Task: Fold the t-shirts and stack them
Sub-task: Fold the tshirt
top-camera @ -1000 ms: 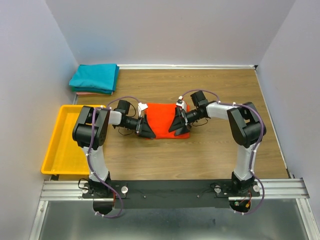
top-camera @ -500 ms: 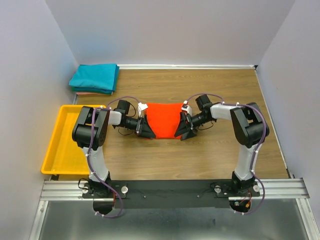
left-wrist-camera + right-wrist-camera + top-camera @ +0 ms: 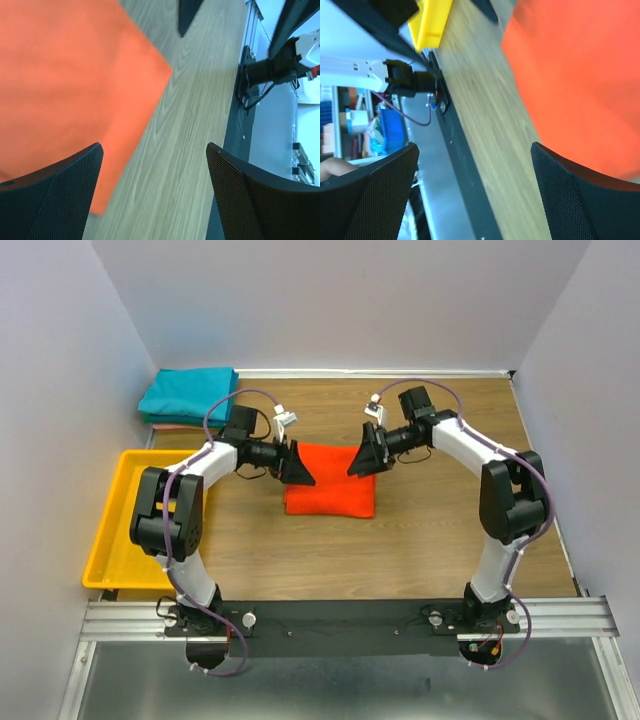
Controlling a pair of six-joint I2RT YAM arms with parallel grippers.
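The orange-red t-shirt [image 3: 330,490] lies folded in a flat rectangle at the middle of the table. My left gripper [image 3: 300,466] hovers over its far left corner, open and empty. My right gripper [image 3: 361,460] hovers over its far right corner, open and empty. In the left wrist view the orange-red shirt [image 3: 65,75] fills the upper left and my left gripper [image 3: 154,150] spans bare wood beside its edge. In the right wrist view the shirt [image 3: 580,75] fills the upper right beside my right gripper [image 3: 475,147]. The teal shirt [image 3: 190,392] lies folded on the pale pink shirt [image 3: 176,426] at the far left corner.
A yellow plastic tray [image 3: 112,540] sits at the left edge of the table, and its corner shows in the right wrist view [image 3: 432,20]. Grey walls close the table on three sides. The black mounting rail [image 3: 340,615] runs along the near edge.
Both grippers have moved from the shirt's near side edges to above its far corners, arms stretched farther out. The orange-red shirt now lies flat as a rectangle.
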